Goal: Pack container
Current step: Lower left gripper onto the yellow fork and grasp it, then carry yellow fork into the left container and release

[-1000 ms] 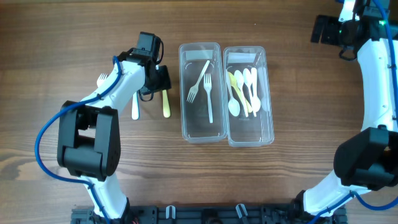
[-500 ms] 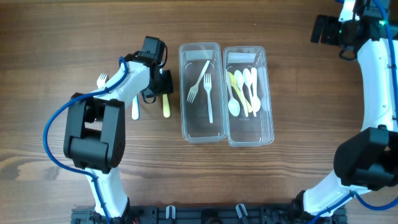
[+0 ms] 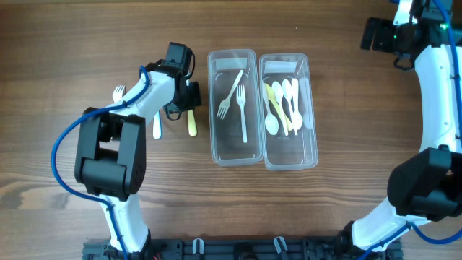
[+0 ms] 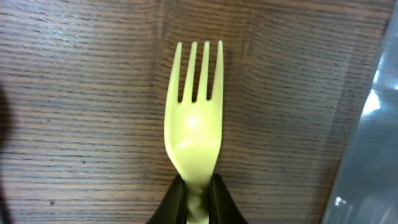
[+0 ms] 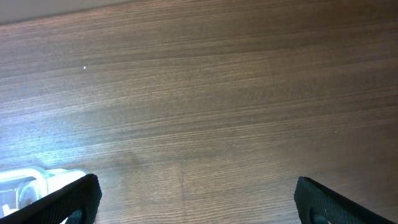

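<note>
A pale yellow fork [image 4: 194, 118] lies flat on the wooden table, tines pointing away from the wrist camera. My left gripper [image 4: 198, 202] is shut on its neck, just below the head. From overhead the yellow fork [image 3: 192, 123] sits just left of the left clear container [image 3: 213, 108], with the left gripper [image 3: 186, 97] over its upper end. That container holds two white forks [image 3: 240, 108]. The right clear container [image 3: 313, 108] holds several yellow and white spoons [image 3: 281, 105]. My right gripper [image 5: 196, 202] stands wide open over bare wood at the far right corner [image 3: 377, 32].
A white utensil [image 3: 157, 124] lies left of the yellow fork, and a white fork head [image 3: 118, 92] shows beside the left arm. The left container's wall [image 4: 367, 155] is close on the right in the left wrist view.
The left gripper lowered slightly, then closed its fingers on the yellow fork's neck. The right arm has not moved.
</note>
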Available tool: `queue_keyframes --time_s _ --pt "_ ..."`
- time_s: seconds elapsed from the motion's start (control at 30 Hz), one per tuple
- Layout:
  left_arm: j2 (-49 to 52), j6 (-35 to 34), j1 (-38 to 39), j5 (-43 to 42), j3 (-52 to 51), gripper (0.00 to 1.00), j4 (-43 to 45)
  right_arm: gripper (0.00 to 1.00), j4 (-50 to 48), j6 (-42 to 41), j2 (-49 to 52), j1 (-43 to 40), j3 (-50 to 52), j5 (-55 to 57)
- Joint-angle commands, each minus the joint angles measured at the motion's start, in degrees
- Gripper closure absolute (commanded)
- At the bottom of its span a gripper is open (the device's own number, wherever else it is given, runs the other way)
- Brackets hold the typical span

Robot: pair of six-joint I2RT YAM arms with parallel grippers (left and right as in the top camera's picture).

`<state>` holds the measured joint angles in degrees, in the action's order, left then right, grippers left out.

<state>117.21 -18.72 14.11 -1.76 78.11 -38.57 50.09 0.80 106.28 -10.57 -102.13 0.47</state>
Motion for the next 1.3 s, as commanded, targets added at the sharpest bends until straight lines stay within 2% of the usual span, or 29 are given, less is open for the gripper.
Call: queue_keyframes --time_s 0.0,0.2,0.33,0.5,0.87,1.13,1.23,1.27 --pt "-0.9 0.5 -0.9 7.9 1.0 0.96 -0.6 0.00 -0.1 0.7 -0.7 0.2 -0.6 0.4" --pt "-9.0 0.3 -3.4 7.0 9.2 0.96 -1.5 0.00 -0.1 0.7 -0.7 0.2 -0.6 0.4" --pt "-15.1 0.2 -3.1 0.7 14.0 0.96 -1.0 0.00 -0.1 0.7 -0.7 0.2 -0.6 0.4" --pt "-19.9 -5.8 -1.2 -7.6 15.0 0.96 0.0 0.00 -0.1 0.7 -0.7 0.2 -0.6 0.3" --pt "-14.1 -5.7 7.4 -10.9 14.9 0.96 -5.9 0.00 -0.1 0.7 -0.7 0.2 -0.6 0.4" --pt "-10.6 -5.7 12.7 -10.9 14.9 0.96 -6.2 0.00 -0.1 0.7 -0.7 0.2 -0.6 0.3" --pt "-10.5 -5.7 13.0 -10.8 14.9 0.90 -6.3 0.00 -0.1 0.7 -0.7 0.2 -0.6 0.4" --pt "-10.5 -5.7 13.0 -10.8 14.9 0.82 -6.3 0.00 -0.1 0.7 -0.7 0.2 -0.6 0.4"
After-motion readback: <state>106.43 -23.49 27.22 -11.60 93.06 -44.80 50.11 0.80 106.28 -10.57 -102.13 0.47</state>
